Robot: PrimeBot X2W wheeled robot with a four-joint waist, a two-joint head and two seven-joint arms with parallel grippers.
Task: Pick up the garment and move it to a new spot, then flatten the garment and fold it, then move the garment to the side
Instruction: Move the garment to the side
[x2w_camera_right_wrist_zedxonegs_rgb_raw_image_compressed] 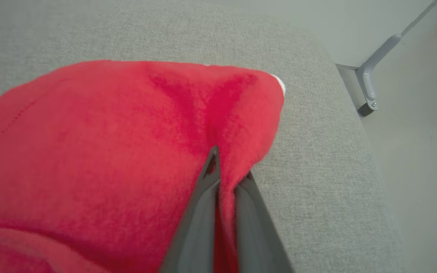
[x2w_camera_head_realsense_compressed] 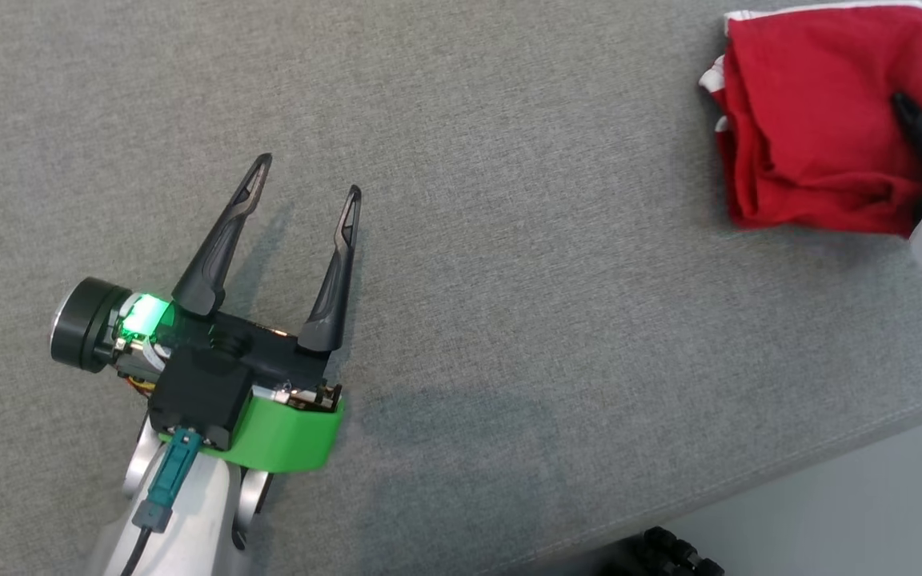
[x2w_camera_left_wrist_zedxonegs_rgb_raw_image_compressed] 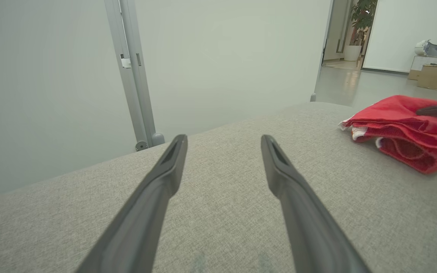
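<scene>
Garment (x2w_camera_head_realsense_compressed: 821,120): red, folded into a thick bundle, lying on the grey upholstered surface (x2w_camera_head_realsense_compressed: 509,280) near its right edge. My right gripper (x2w_camera_right_wrist_zedxonegs_rgb_raw_image_compressed: 229,163) is clamped on a fold at the garment's right side, with cloth pinched between the two fingers. My left gripper (x2w_camera_head_realsense_compressed: 309,176) has its jaws spread wide, holds nothing, and sits over the surface's left part, well apart from the garment. The bundle is near square; I cannot tell a long axis. Its white-trimmed edges face the surface's far side and its middle.
</scene>
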